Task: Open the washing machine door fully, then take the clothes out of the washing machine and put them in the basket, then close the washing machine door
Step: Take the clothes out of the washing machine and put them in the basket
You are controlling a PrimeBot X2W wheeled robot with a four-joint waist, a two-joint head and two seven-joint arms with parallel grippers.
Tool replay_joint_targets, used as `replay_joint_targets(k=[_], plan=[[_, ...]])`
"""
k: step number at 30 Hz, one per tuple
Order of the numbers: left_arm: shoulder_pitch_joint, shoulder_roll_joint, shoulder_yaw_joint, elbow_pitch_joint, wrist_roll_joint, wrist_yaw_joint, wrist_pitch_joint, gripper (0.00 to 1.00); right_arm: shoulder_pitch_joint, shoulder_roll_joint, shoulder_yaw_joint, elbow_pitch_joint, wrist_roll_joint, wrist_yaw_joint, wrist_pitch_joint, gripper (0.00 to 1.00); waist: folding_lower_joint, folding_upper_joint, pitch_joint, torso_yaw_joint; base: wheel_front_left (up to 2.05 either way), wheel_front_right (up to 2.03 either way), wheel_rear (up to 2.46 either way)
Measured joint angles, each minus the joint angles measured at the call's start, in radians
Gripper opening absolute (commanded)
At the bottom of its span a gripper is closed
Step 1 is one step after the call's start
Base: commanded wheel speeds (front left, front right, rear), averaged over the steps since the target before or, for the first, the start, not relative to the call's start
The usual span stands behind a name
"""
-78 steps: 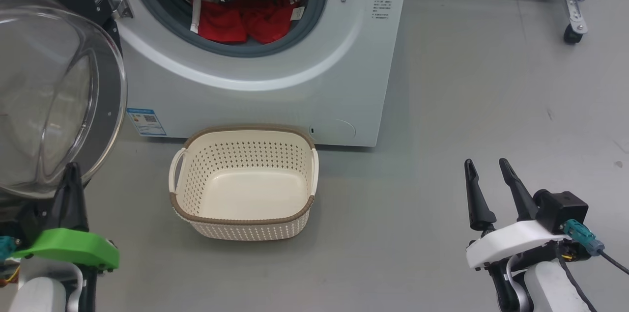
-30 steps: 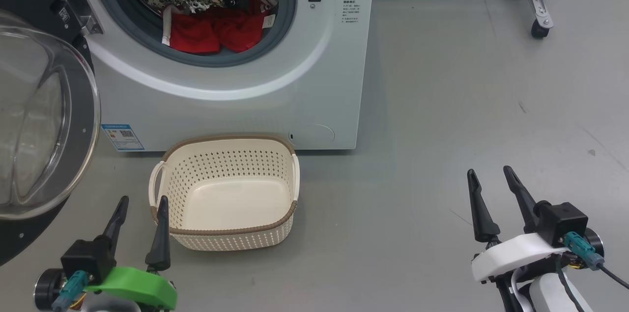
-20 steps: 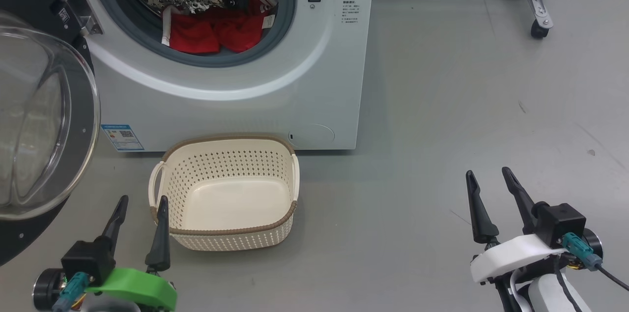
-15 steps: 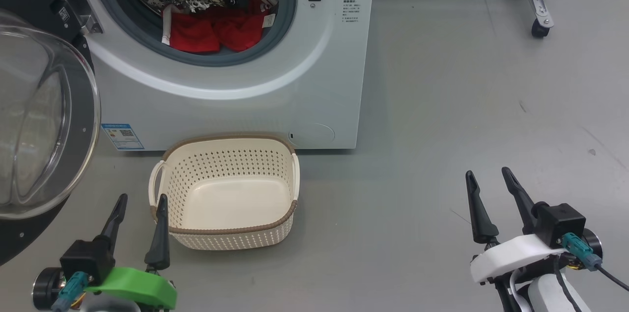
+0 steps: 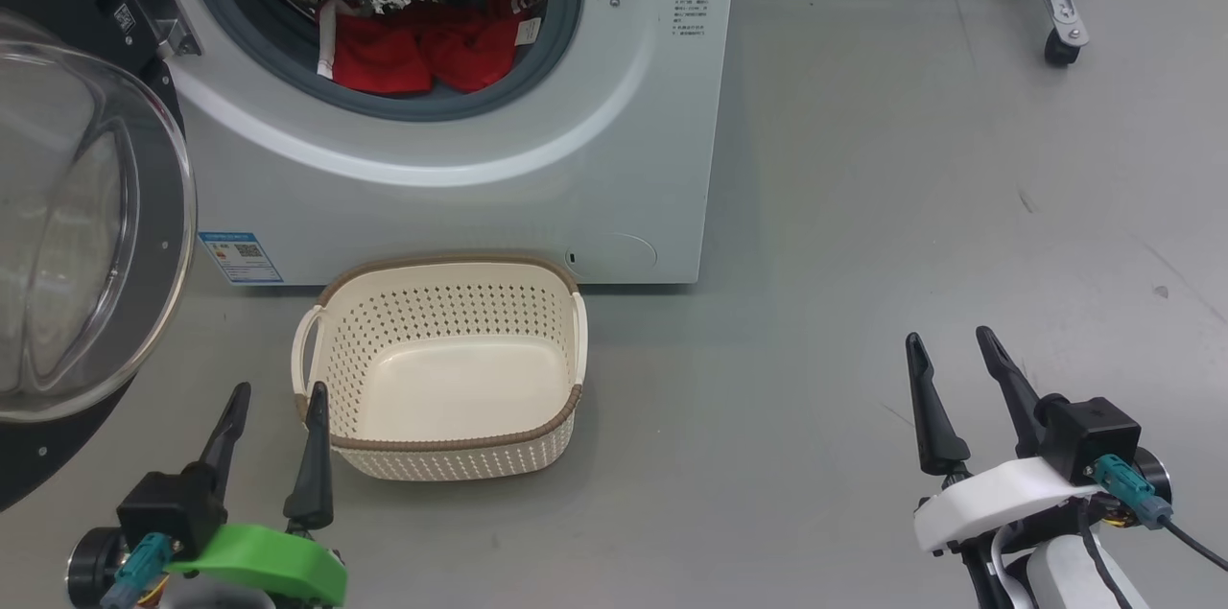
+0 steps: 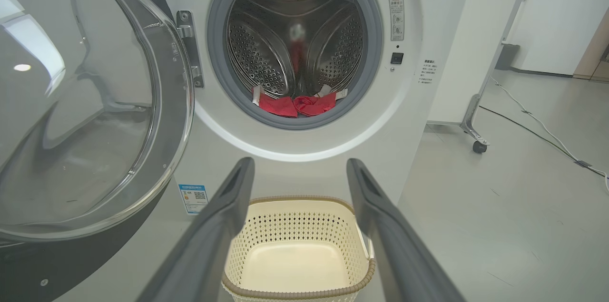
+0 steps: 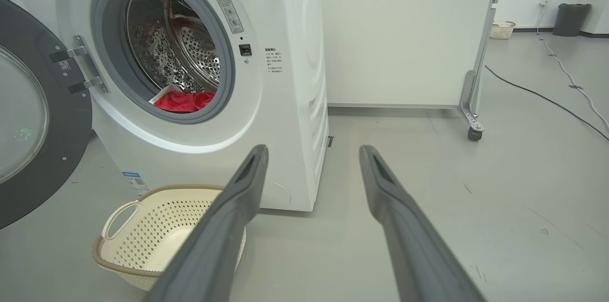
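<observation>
The washing machine [image 5: 537,187] stands with its door [image 5: 77,235] swung wide to the left. Red clothes [image 5: 422,53] lie at the front of the steel drum, against the grey gasket; the left wrist view shows the clothes [image 6: 297,104] low in the drum. The cream basket [image 5: 441,369] sits hollow on the floor before the machine. My left gripper [image 5: 278,393] is open beside the basket's near left corner, holding nothing. My right gripper [image 5: 950,345] is open over bare floor, far right of the basket. The right wrist view shows the basket [image 7: 157,235] and door [image 7: 33,121].
A white panel on a metal caster leg [image 5: 1060,14] stands at the back right. Cables [image 7: 561,97] run across the grey floor further right. A dark bin [image 7: 571,19] and a small basket [image 7: 503,29] sit far back.
The head camera turned, shifting the scene left, and the left gripper came away from the door to a low spot by the basket. In the last second only a slight camera shift shows.
</observation>
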Motion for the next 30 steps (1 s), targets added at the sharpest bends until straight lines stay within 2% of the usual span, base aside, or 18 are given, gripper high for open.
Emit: replay_joint_targets(k=[16, 30], plan=[[0.0, 0.0, 0.002, 0.0, -0.015, -0.015, 0.0, 1.0, 0.0, 0.003, -0.005, 0.004, 0.0, 0.0, 0.0, 1.0, 0.0, 0.0, 0.003, -0.001, 0.07, -0.07, 0.0], [0.0, -0.003, 0.004, 0.007, -0.028, -0.022, 0.0, 1.0, 0.0, 0.006, -0.007, 0.009, 0.0, 0.0, 0.0, 1.0, 0.0, 0.0, 0.001, 0.004, 0.57, -0.57, 0.0]])
